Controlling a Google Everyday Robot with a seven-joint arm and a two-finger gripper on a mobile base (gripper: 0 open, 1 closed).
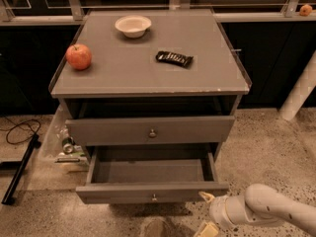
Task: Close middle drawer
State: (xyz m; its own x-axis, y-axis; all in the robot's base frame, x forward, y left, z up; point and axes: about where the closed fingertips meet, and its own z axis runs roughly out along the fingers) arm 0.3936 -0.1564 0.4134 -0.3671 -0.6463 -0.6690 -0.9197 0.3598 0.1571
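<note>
- Gripper [206, 213]: low at the right of the camera view, in front of the cabinet and just off the right end of the open drawer front. Its two fingers are spread apart and grip nothing.
- Upper fingertip [204, 196]: just beside the lower right corner of the drawer front; contact cannot be confirmed.
- Arm [269, 211]: white, rounded, entering from the lower right edge.
- Middle drawer [150, 192]: pulled well out of the cabinet, its bare interior exposed, with a small round knob [154, 197] centred on the flat front.
- Top drawer [150, 129]: directly above, far less extended, with a dark gap over its front.
- Cabinet top [148, 80]: carries an apple [79, 57] at the left, a white bowl [133, 25] at the rear and a dark wrapped bar [174, 59] right of centre, all well apart.
- Floor: speckled, with a black cable [17, 131] at the left.
</note>
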